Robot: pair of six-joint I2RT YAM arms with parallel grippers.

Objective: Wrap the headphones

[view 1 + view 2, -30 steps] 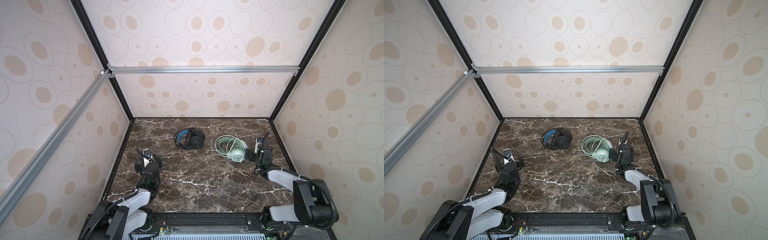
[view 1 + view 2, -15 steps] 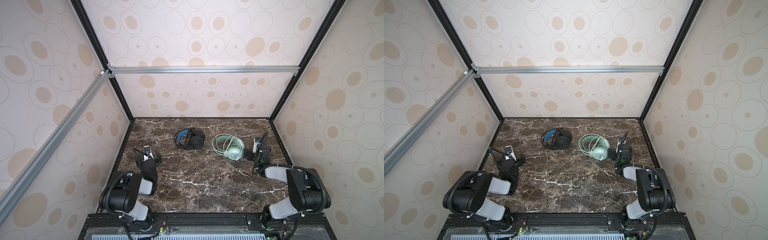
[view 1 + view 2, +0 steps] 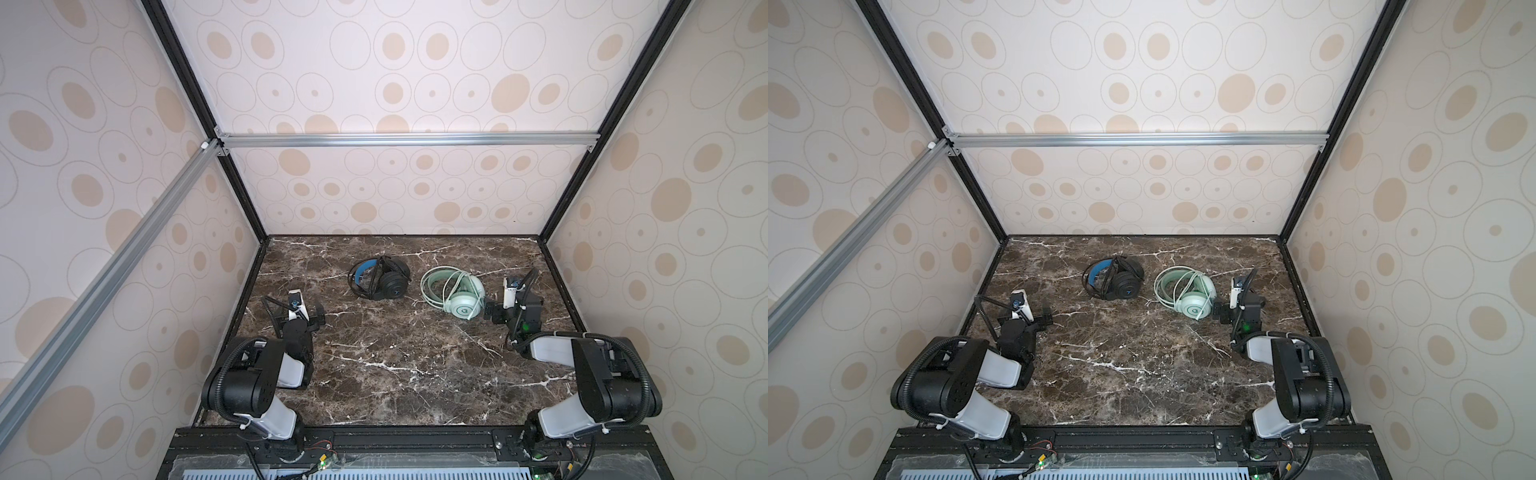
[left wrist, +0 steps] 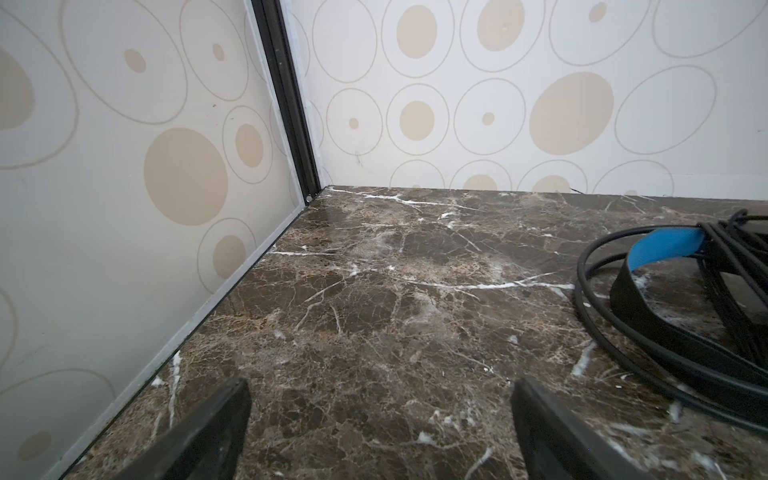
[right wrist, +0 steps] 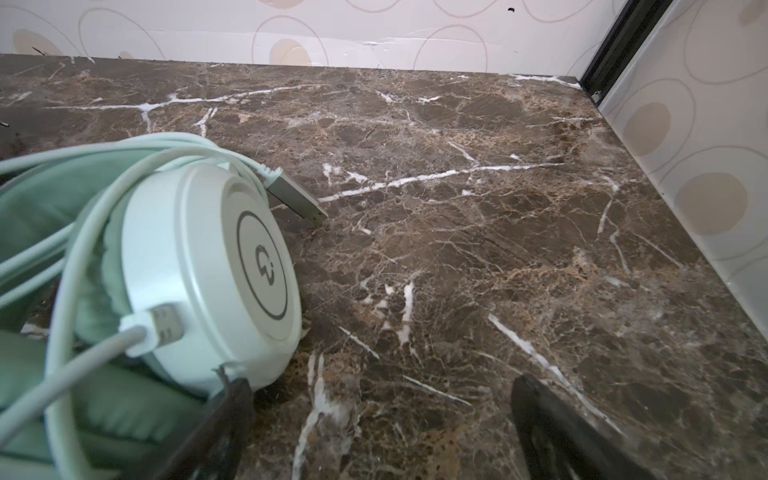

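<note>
Marble tabletop [image 3: 399, 365], black headphones [image 3: 380, 277], mint headphones [image 3: 453, 291]

Both arms folded low, elbows near. Left gripper [image 4: 380, 388] and right gripper [image 5: 380, 384]: jaws spread wide, both empty.

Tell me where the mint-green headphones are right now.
In both top views the mint-green headphones lie on the marble table, right of centre toward the back, between the black headphones and the open right gripper.
</note>
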